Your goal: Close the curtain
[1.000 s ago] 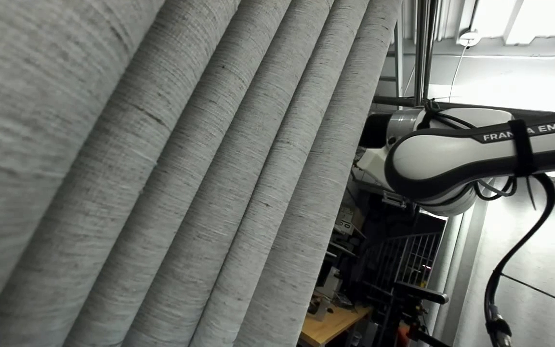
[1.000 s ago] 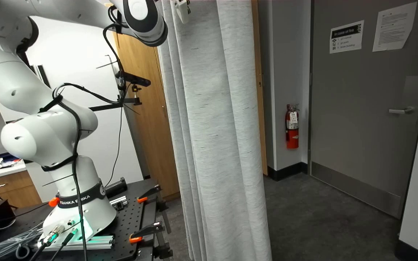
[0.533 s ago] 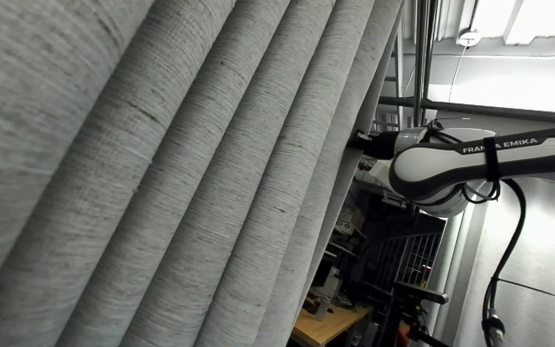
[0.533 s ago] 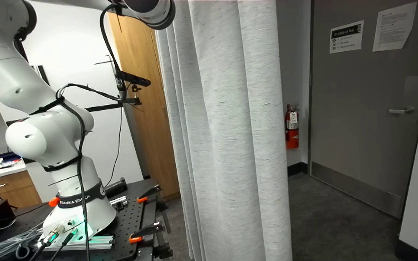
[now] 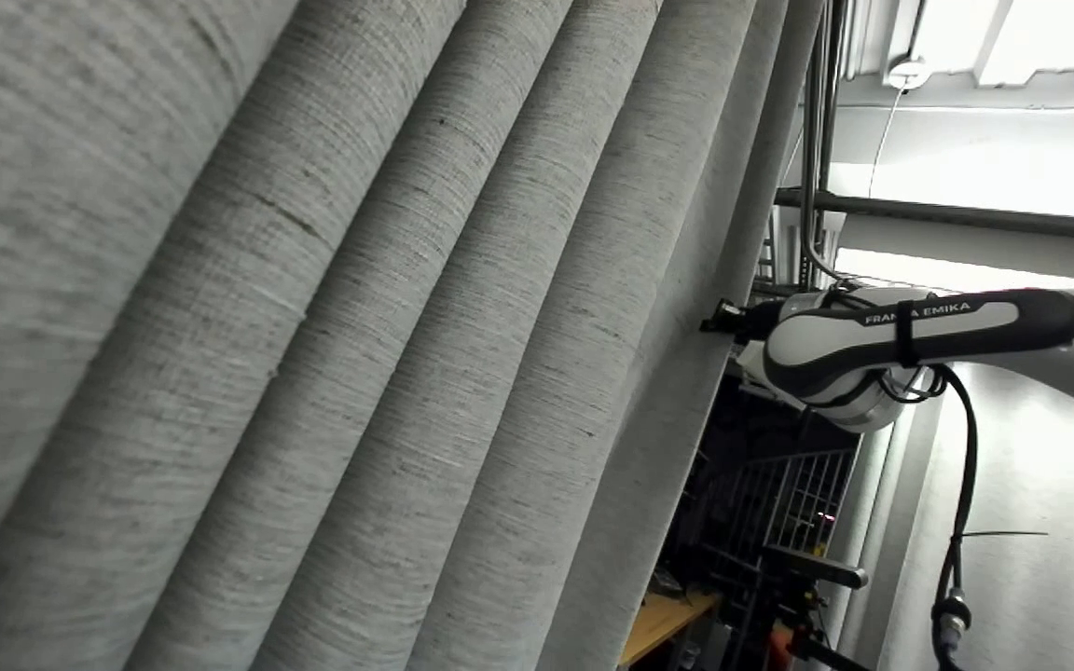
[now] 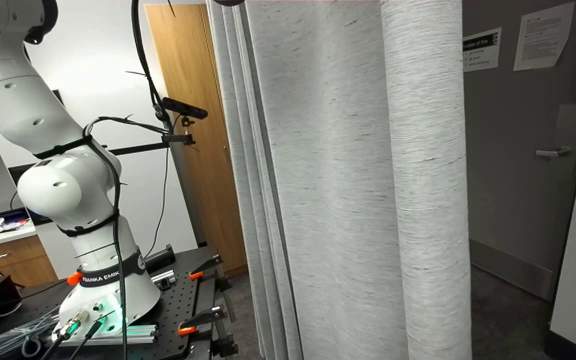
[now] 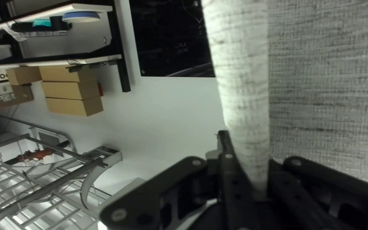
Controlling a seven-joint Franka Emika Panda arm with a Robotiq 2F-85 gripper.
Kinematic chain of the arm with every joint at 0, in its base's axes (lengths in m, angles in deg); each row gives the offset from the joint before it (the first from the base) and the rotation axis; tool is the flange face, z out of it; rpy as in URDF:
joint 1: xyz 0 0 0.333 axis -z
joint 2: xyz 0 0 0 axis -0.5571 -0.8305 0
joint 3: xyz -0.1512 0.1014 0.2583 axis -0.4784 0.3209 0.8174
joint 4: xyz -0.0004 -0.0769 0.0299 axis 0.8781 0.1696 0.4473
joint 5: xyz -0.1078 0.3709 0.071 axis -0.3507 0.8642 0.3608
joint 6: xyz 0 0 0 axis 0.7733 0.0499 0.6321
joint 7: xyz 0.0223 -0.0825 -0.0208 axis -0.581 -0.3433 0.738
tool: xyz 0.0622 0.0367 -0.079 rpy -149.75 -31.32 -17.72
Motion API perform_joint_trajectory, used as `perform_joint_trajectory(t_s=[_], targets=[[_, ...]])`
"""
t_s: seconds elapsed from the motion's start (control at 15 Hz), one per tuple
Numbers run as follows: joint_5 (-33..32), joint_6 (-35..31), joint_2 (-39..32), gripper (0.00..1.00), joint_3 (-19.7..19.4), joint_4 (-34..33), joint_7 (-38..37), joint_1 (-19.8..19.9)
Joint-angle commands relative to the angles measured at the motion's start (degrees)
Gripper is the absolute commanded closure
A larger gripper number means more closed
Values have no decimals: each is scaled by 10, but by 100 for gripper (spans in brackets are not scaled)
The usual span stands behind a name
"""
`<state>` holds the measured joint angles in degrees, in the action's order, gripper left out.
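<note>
The light-grey curtain point(image 5: 388, 326) hangs in deep pleats and fills much of an exterior view. In an exterior view the curtain point(image 6: 338, 175) spreads across the middle, its rounded free edge overlapping the grey door. In the wrist view the curtain point(image 7: 327, 80) fills the right side, and a narrow fold of it runs down between the black fingers point(image 7: 235, 179). My gripper point(image 7: 248, 150) is shut on this fold; the right fingertip is hidden behind the fabric. The gripper point(image 5: 722, 317) also shows at the curtain's edge in an exterior view. It is out of view in an exterior view, beyond the top edge.
The door point(image 6: 513, 200) stands right of the curtain. A black camera on a bracket point(image 6: 184, 108) and a wooden cabinet point(image 6: 188, 150) stand left of it. Clamps hold the arm's black base table point(image 6: 183, 280). Shelves point(image 7: 53, 60) and boxes point(image 7: 72, 89) show behind the curtain edge.
The gripper has pulled the curtain's free edge to the right in both exterior views. The pleats have spread out, and the fabric now covers the fire extinguisher and part of the door.
</note>
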<state>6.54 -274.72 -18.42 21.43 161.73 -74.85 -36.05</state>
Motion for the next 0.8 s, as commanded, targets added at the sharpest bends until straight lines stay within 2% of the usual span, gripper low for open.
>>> perform_joint_trajectory(t_s=[0.0, 0.27, 0.73], targets=[[16, 72, -40, 100, -108, -47, -22, -55], [49, 119, -53, 100, -213, -91, -16, -115], [112, 176, -51, 100, -375, -149, -4, -222]])
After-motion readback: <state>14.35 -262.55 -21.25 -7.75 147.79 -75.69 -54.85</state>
